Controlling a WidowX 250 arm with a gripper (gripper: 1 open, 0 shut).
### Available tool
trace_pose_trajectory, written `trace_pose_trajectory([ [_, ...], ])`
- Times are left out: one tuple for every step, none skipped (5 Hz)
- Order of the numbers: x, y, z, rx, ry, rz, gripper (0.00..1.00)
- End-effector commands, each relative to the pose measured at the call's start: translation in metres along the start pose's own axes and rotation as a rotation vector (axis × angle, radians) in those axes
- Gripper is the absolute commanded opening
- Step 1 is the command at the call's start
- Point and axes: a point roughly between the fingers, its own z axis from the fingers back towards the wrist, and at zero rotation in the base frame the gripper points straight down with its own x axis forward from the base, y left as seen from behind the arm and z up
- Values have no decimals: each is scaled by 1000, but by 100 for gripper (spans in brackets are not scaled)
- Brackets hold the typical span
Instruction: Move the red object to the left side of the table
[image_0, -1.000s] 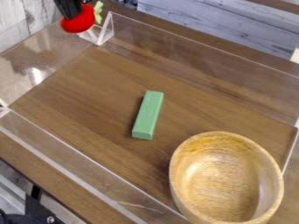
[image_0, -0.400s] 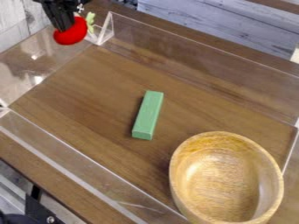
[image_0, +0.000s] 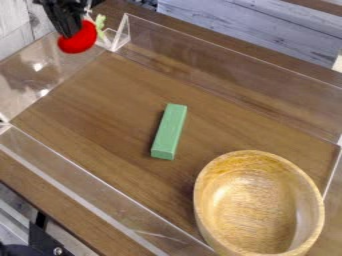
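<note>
Change since earlier: the gripper (image_0: 71, 22) and the red object (image_0: 79, 37) had slid a little toward nine o'clock and slightly lower in the camera view than a second before; over the last fraction of a second they barely shifted. The block and bowl lay exactly as before.

Table (image_0: 120, 110): a dark brown wood-grain top filled most of the view, edged by low clear acrylic walls.

Wooden bowl (image_0: 259, 205): the largest loose thing, round and light-coloured, sat upright at the five o'clock part of the table, its rim cut slightly by the bottom edge of the picture.

Green block (image_0: 168, 131): a long rectangular bar lay flat near the middle of the table, its long axis running roughly from twelve toward six o'clock with a slight lean. It was well apart from the bowl, at about eleven o'clock from it.

Gripper: dark, pointing mostly downward, at the far eleven o'clock corner of the scene, partly cropped by the top edge. Its jaws were drawn nearly together, clamped on the red object.

Red object: small, round and bright red, it hung directly under the fingers (image_0: 63, 14), at their six o'clock, touching them. It sat at the eleven o'clock corner, just beside the clear wall's corner post, far from the block. Whether it touched the tabletop could not be told.
</note>
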Motion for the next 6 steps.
trace_pose_trajectory([
  [2, 4, 25, 32, -62, -1, 0],
  [5, 3, 27, 23, -66, 44, 0],
  [8, -1, 30, 11, -70, 84, 0],
  [9, -7, 22, 7, -53, 146, 100],
  [7, -10, 10, -8, -32, 149, 100],
  [0, -18, -2, -18, -10, 118, 100],
])
